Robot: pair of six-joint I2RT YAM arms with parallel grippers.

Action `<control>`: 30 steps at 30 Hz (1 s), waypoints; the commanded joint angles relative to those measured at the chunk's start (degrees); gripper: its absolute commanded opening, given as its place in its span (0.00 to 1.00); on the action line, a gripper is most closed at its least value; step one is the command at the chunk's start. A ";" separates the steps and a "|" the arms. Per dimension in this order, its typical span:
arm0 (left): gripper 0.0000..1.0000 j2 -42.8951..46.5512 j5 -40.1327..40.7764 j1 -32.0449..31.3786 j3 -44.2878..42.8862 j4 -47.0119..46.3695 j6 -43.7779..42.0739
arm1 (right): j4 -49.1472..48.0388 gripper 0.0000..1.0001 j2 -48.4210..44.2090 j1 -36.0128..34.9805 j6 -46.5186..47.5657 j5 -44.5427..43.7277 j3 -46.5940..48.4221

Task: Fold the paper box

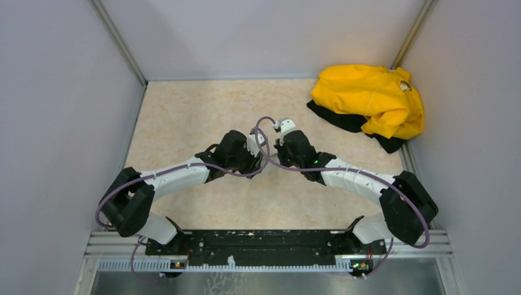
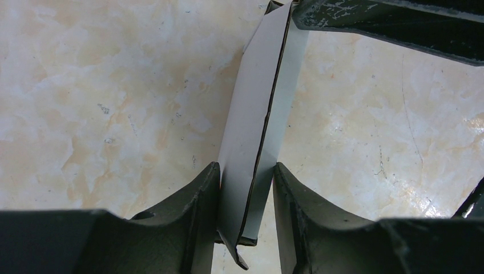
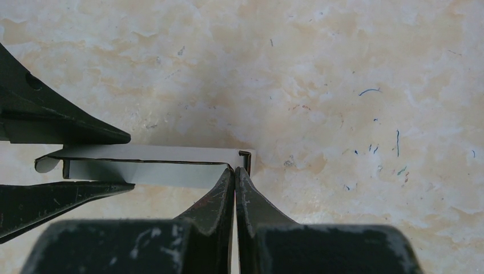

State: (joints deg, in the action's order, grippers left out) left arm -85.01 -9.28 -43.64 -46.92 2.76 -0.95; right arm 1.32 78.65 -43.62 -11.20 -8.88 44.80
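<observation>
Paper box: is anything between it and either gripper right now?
Nothing visible. The pale grey-white cardboard paper box is pinched by the left gripper at one end and the right gripper at the other. The crumpled yellow garment lies apart in the far right corner.

From the near edge of the table [image 1: 184, 110] the black-and-white left arm [image 1: 178, 175] and right arm [image 1: 353, 178] bend inward to meet over its middle, the black left gripper [image 2: 246, 171] clamped across a pale grey-white folded cardboard box [image 2: 251, 114], the black right gripper [image 3: 235, 171] pinching one end.
</observation>
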 commanded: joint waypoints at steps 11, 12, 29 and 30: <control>0.44 -1.54 -1.00 0.04 -0.92 0.15 -0.48 | -0.88 0.00 -1.01 0.87 -0.15 -4.06 1.02; 0.44 -1.51 -0.95 0.04 -0.90 0.21 -0.46 | -0.88 0.00 -1.10 0.88 0.03 -4.52 0.88; 0.43 -2.11 -1.15 0.04 -1.21 0.27 -0.52 | -2.28 0.10 -1.32 0.84 1.89 -4.69 -0.16; 0.43 -2.13 -1.15 0.04 -1.22 0.26 -0.54 | -2.27 0.12 -1.31 0.83 1.96 -4.46 -0.22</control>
State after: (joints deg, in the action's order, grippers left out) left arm -85.89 -9.96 -43.64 -47.13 1.32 -0.95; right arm 0.86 78.65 -43.20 -10.22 -12.14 44.66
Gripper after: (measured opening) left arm 0.437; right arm 0.094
